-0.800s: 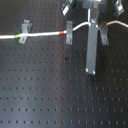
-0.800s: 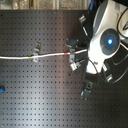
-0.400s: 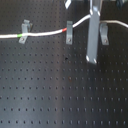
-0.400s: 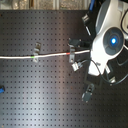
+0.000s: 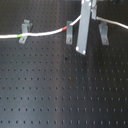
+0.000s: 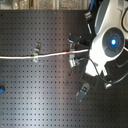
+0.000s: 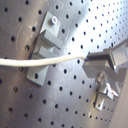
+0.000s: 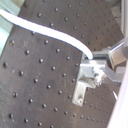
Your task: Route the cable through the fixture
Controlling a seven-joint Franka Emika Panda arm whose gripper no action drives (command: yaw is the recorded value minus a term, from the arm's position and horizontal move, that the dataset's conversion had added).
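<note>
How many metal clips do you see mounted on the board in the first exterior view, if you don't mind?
3, in a row: one clip toward the first exterior view's left by the cable's green band, one by the red band, one at the right. Others may be hidden behind the arm.

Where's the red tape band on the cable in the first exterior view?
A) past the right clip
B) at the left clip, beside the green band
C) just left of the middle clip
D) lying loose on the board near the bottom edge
C: in the first exterior view the red band sits on the cable just left of the middle clip, while the green band is at the left clip.
</note>
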